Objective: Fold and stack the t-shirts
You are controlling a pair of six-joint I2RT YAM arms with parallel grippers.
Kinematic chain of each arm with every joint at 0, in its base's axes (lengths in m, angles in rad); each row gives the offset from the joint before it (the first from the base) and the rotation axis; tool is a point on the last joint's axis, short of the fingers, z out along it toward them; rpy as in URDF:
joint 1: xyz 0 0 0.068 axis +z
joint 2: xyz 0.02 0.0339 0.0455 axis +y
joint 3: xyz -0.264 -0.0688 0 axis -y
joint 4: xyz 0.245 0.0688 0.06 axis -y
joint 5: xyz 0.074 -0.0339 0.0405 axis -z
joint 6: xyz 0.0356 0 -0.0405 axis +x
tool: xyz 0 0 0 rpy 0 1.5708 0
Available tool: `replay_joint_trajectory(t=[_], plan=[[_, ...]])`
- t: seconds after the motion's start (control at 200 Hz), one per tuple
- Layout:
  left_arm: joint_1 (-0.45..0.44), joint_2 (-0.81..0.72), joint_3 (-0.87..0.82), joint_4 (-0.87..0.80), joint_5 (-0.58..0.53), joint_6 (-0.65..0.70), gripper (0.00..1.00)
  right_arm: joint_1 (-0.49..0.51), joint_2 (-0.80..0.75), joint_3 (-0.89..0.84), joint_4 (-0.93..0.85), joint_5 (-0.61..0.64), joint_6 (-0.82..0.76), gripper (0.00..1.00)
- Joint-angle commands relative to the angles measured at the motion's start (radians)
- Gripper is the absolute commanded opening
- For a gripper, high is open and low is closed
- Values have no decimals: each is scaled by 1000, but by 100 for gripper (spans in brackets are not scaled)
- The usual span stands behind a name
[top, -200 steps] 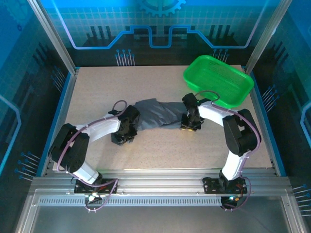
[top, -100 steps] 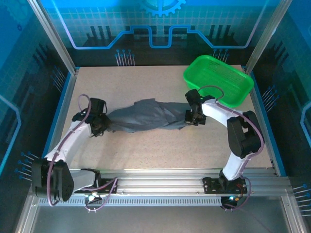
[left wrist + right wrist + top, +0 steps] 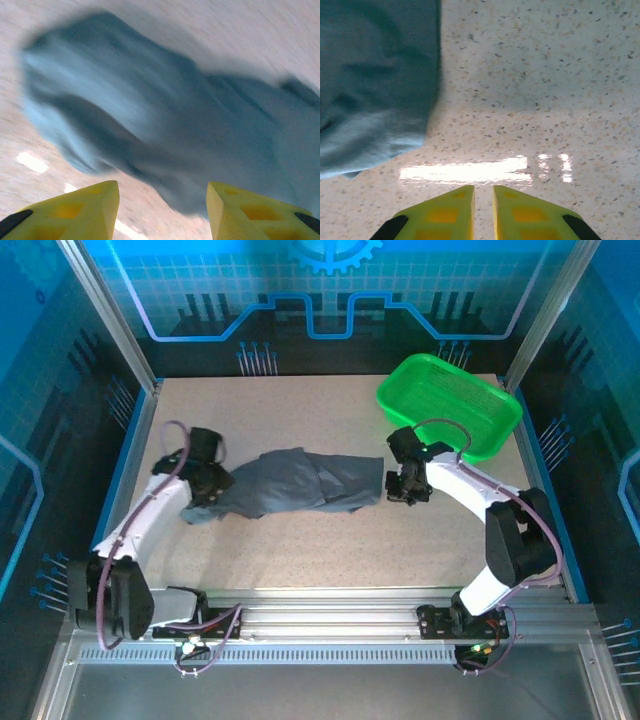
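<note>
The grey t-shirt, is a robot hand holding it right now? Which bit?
Neither. The left gripper is open with the t-shirt lying beyond its fingers, and the right gripper, nearly closed, is over bare table beside it.

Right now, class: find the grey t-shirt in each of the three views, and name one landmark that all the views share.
Top external: the t-shirt lies bunched mid-table, between the left gripper and the right gripper.
Left wrist: t-shirt blurred across most of the frame, beyond the yellow fingertips.
Right wrist: t-shirt at upper left.
Shared landmark: the speckled tabletop.
</note>
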Motion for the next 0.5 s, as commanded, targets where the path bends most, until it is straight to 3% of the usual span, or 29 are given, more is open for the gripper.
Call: replay_joint_trajectory(t=[0.0, 0.095, 0.2, 0.32, 0.495], plan=[[-212, 25, -41, 160, 136, -77, 50, 9, -13, 30, -26, -92, -19, 22], [-361, 214, 50, 196, 139, -39, 49, 7, 2, 58, -26, -138, -17, 27], [-489, 440, 253, 99, 17, 98, 54, 1, 0, 75, -17, -172, -11, 32], [-532, 623, 415, 8, -57, 167, 60, -22, -15, 77, -14, -214, 8, 35], [-540, 714, 484, -12, -90, 205, 62, -52, -49, 48, -13, -229, 14, 37]])
